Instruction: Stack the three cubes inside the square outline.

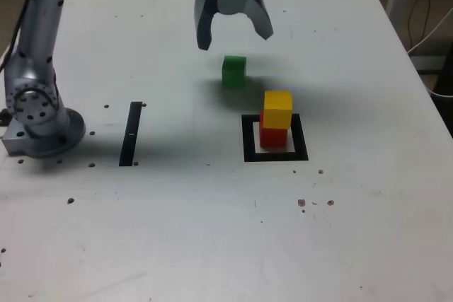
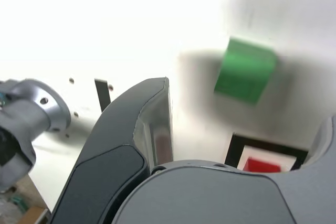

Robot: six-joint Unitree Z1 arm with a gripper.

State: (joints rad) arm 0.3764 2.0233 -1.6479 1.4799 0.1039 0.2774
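Wide open, my jaws hold nothing; my gripper (image 1: pixel 233 37) hangs above the white table (image 1: pixel 212 231). Just beneath and a little in front of my fingertips sits the green cube (image 1: pixel 233 71), alone on the tabletop. Beyond it, nearer the exterior camera, the square outline (image 1: pixel 275 155) holds the red cube (image 1: pixel 273 136) with the yellow cube (image 1: pixel 278 109) stacked on top. Well off to the exterior view's left lies a thin black strip (image 1: pixel 131 134), near my arm's base (image 1: pixel 39 114). Cables (image 1: pixel 432 33) hang past the table's right edge in the exterior view.
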